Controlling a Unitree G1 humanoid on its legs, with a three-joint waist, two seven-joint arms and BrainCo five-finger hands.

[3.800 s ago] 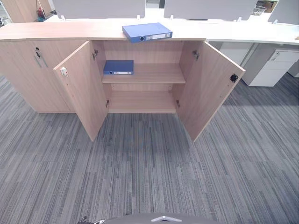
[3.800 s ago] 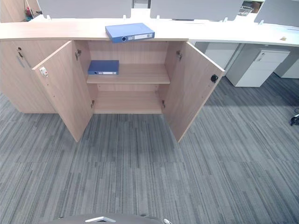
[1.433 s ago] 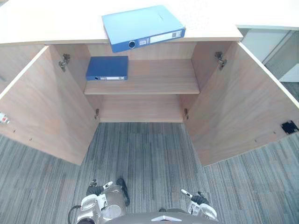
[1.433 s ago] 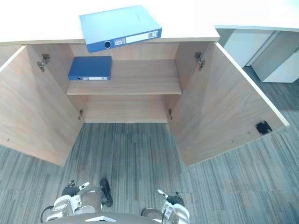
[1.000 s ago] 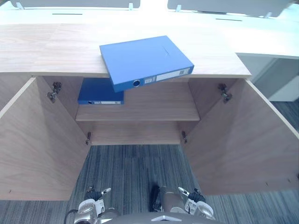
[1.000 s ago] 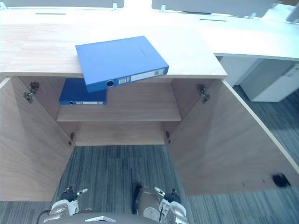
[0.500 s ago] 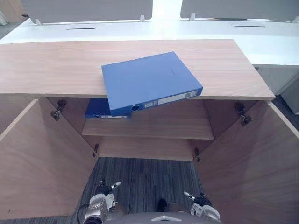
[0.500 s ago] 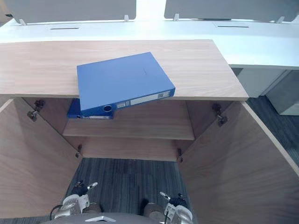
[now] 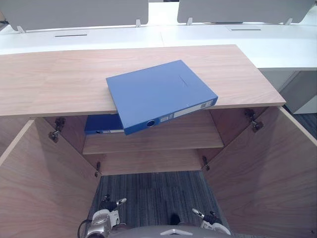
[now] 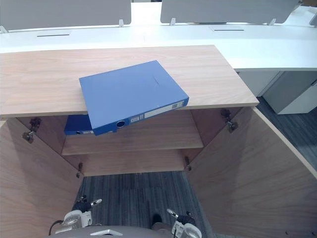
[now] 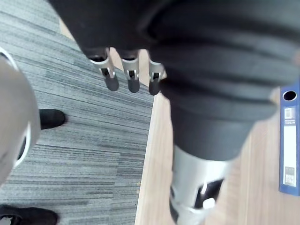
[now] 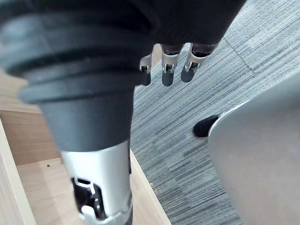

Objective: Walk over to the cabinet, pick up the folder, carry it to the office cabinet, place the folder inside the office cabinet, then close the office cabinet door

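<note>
While folder [image 9: 158, 91] overhangs cabinet top [image 9: 59, 79], label [image 9: 194, 109] print illegible.

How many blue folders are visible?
2. One large blue folder lies on the wooden cabinet top, overhanging its edge; one darker blue folder lies on the inner shelf, partly hidden.

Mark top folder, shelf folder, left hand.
top folder [image 9: 159, 92], left eye view, middle of its cover.
shelf folder [image 9: 101, 124], left eye view, visible cover.
left hand [image 11: 133, 80], left wrist view, on a finger.
</note>
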